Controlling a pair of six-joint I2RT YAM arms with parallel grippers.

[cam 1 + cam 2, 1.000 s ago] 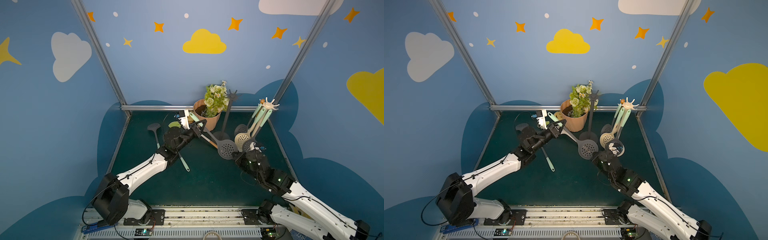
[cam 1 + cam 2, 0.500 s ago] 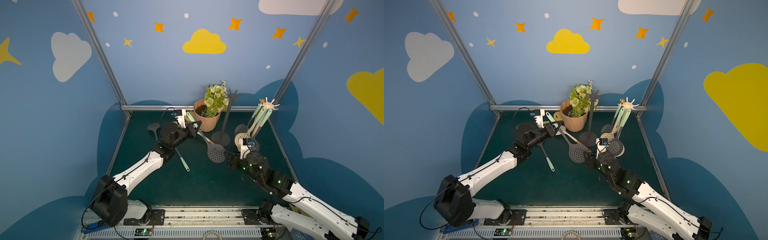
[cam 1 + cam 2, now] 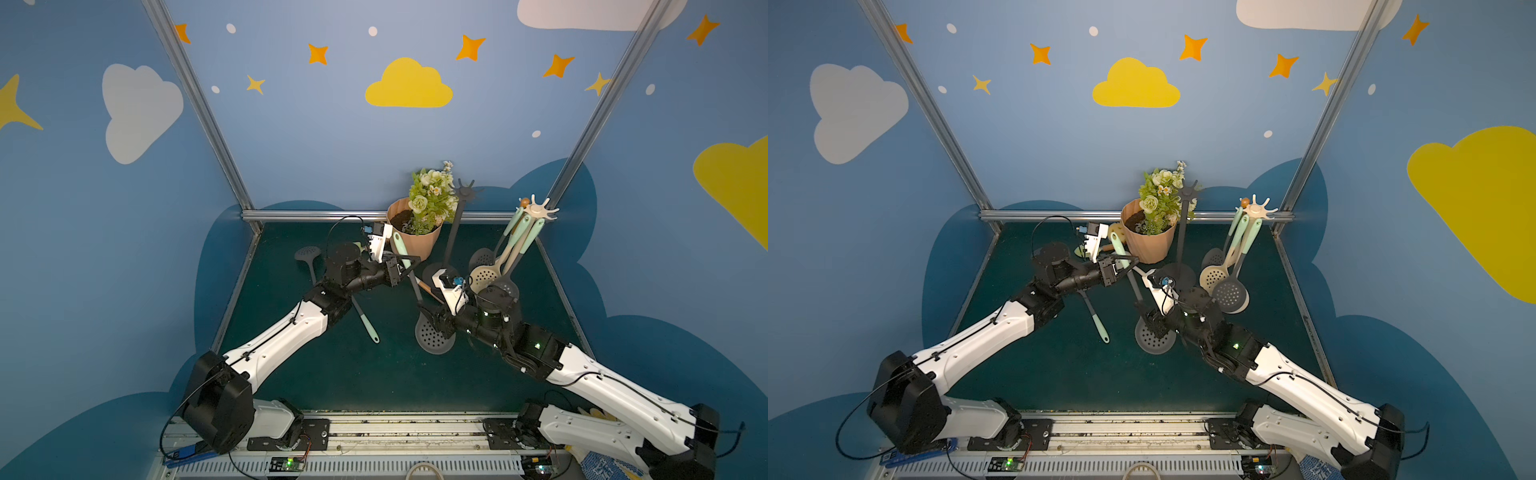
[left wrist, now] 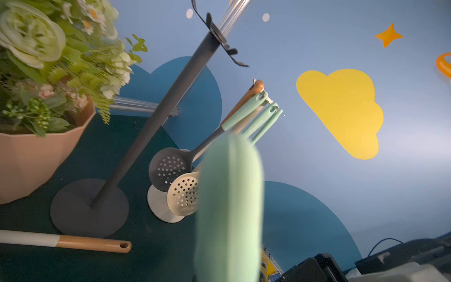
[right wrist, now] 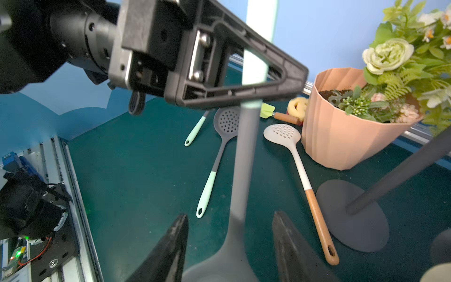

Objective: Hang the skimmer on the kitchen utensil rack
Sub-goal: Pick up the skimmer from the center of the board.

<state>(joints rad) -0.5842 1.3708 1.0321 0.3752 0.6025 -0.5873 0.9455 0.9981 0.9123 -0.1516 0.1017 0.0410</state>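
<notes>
Left gripper (image 3: 400, 271) is clenched on the skimmer (image 3: 433, 340), gripping the mint handle near where it turns grey. The tool hangs clear of the tabletop (image 3: 332, 374), head down and a bit tilted. Right gripper (image 3: 432, 321) is released: in the right wrist view its fingers (image 5: 170, 246) stand apart on either side of the grey neck just above the perforated head, not touching it. This looks like a handover or steadying step, with the left carrying the weight alone and the right bracketing the neck to stop swing or regrip. The handle end points up beside the flower pot (image 3: 415, 245), probably because that end goes on a hook. Dark rack (image 3: 452, 232) stands just behind with bare hooks. Pale rack (image 3: 537, 210), toward the right arm's side, already carries several utensils. Can't tell which rack is meant. A spare skimmer (image 3: 365, 322) lies flat on the tabletop under the left arm. Skimmer not hung yet.
</notes>
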